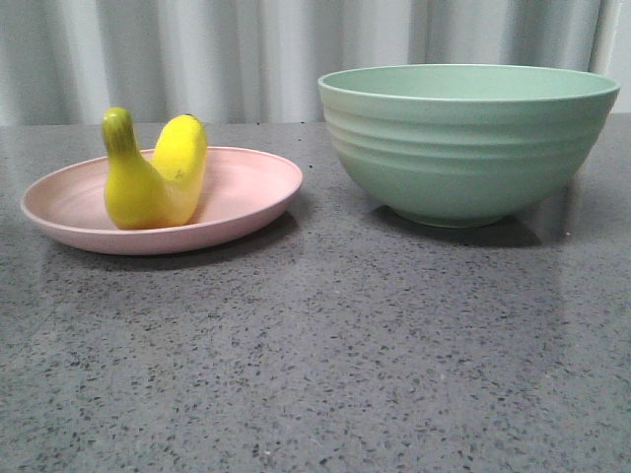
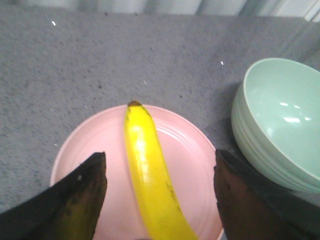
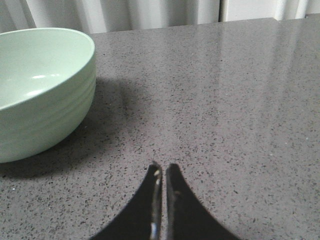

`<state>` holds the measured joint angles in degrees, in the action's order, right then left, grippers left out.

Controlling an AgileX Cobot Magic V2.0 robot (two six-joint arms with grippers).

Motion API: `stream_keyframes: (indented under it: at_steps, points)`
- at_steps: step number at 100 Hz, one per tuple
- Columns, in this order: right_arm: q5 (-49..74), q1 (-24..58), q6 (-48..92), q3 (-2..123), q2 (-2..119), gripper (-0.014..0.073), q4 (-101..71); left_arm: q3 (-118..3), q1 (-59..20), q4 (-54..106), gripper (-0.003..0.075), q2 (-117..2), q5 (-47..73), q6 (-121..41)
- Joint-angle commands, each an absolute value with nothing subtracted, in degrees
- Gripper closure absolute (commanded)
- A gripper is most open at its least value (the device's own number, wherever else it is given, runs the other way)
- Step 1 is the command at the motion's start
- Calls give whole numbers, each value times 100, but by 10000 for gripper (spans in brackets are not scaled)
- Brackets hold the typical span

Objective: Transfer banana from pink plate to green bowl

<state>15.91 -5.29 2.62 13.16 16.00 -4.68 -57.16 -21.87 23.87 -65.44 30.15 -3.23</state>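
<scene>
Yellow and glossy, the banana [image 2: 150,175] is seen lying on the pink plate [image 2: 192,150], lengthwise between the spread fingers of the left tool [image 2: 159,192]; the right tool [image 3: 161,172], pressed together, is found farther off, beside the green bowl [image 3: 40,85].

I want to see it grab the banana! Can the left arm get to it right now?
Probably yes. The left gripper is open, its fingers either side of the banana on the pink plate, with nothing between.
</scene>
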Motion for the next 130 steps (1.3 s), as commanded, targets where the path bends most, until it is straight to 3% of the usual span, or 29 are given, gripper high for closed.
stream_keyframes:
  at_steps: [1,32,57,130]
  points:
    - [1157,-519,312,1520,1692,673,-471,-6153,-2242,2831,299,-6837,3117,-316]
    - [1111,-519,312,1520,1692,673,-471,-7004,-2242,3177,299,-8045,4732,-211]
    - [1111,-519,312,1520,1692,673,-471,-7100,-2242,3177,299,-8484,5274,96]
    - [1074,-519,312,1520,1692,673,-471,-7100,-2416,2835,300,-8835,5572,473]
